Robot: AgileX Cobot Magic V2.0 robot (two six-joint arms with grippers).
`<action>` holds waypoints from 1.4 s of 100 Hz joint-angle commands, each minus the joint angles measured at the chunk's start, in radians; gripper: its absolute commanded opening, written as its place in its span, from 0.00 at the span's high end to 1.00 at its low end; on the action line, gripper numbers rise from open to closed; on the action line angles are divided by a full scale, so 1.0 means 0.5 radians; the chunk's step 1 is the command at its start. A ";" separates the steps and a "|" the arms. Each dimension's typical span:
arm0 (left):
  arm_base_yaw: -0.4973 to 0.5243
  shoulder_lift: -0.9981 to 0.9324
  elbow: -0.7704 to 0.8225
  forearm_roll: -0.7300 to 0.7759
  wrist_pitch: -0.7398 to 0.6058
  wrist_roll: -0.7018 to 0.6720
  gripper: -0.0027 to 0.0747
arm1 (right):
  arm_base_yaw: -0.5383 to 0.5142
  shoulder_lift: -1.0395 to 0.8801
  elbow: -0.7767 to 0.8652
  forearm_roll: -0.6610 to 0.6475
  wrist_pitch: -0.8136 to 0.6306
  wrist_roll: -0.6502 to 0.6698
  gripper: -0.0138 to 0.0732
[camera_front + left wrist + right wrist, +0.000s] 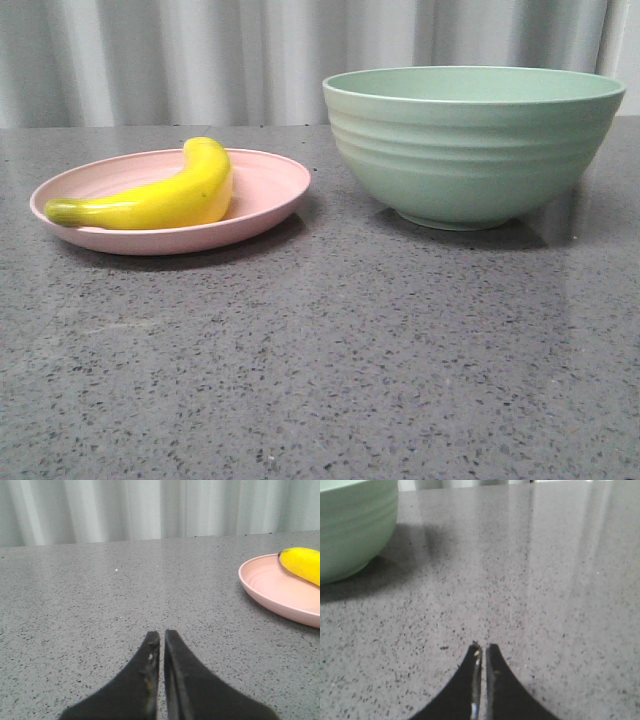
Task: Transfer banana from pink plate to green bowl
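Observation:
The yellow banana lies in the pink plate at the left of the table in the front view. The green bowl stands empty-looking to the right of the plate; its inside is hidden. No gripper shows in the front view. In the left wrist view my left gripper is shut and empty, low over bare table, with the plate and the banana's end off to one side. In the right wrist view my right gripper is shut and empty, with the bowl apart from it.
A grey speckled stone tabletop stretches in front of the plate and bowl. A pale curtain hangs behind the table's far edge.

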 commanded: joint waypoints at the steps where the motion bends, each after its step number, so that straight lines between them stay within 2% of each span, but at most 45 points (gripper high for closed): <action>1: 0.003 -0.065 0.052 -0.003 -0.179 -0.014 0.99 | -0.010 -0.031 0.054 -0.035 -0.251 -0.003 0.93; 47: 0.003 -0.065 0.052 -0.007 -0.183 -0.014 0.99 | -0.010 -0.031 0.054 -0.035 -0.383 -0.003 0.93; 60: 0.003 -0.065 0.052 -0.044 -0.308 -0.014 0.99 | -0.010 -0.031 0.054 -0.039 -0.393 -0.003 0.93; 140: 0.003 -0.065 0.052 -0.018 -0.213 -0.014 0.99 | -0.010 -0.031 0.054 -0.039 -0.393 -0.003 0.93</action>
